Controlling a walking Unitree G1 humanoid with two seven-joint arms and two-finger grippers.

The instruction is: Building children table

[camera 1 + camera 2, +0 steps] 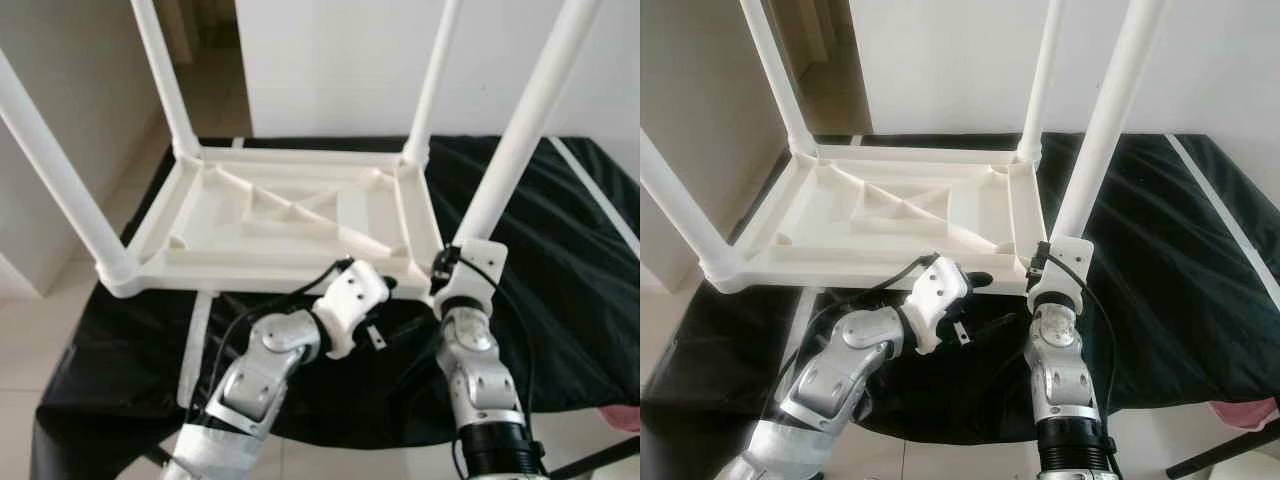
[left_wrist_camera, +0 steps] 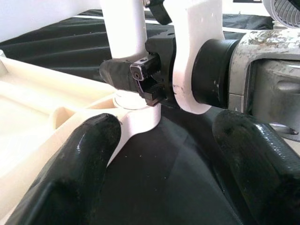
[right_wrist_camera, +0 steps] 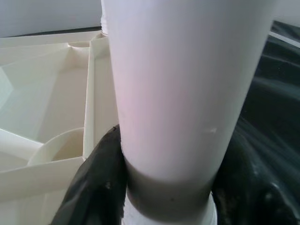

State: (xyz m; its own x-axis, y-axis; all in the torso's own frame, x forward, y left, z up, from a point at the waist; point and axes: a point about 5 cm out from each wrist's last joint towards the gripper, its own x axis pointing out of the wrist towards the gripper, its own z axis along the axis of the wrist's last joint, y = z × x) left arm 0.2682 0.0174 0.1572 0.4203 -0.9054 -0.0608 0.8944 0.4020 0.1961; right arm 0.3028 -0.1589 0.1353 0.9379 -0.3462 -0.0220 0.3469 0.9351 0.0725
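I have the white plastic children's table (image 1: 280, 215) lying upside down on a black cloth (image 1: 560, 260), its ribbed underside facing up so the leg sockets are reachable from above. Taking that tabletop as my landmark and working from its left side across: the near-left leg (image 1: 55, 165) rises from the near-left corner, the far-left leg (image 1: 160, 75) from the far-left corner, and the far-right leg (image 1: 432, 75) from the far-right corner. All three appear seated in their sockets.

My left gripper (image 2: 164, 154) sits just in front of the tabletop's near edge, close to the near-right corner. Its fingers (image 2: 77, 159) are spread wide and hold nothing; one tip rests beside the corner socket, which I judge is a way to steady the tabletop while the last leg goes in.

At the near-right corner, my right gripper (image 1: 455, 265) is closed around the near-right leg (image 1: 520, 125) low down, just above the socket. In the right wrist view both black fingers (image 3: 101, 183) press the tube from either side. Gripping that low gives control for pushing or twisting the leg home, I think. This looks like the final leg.
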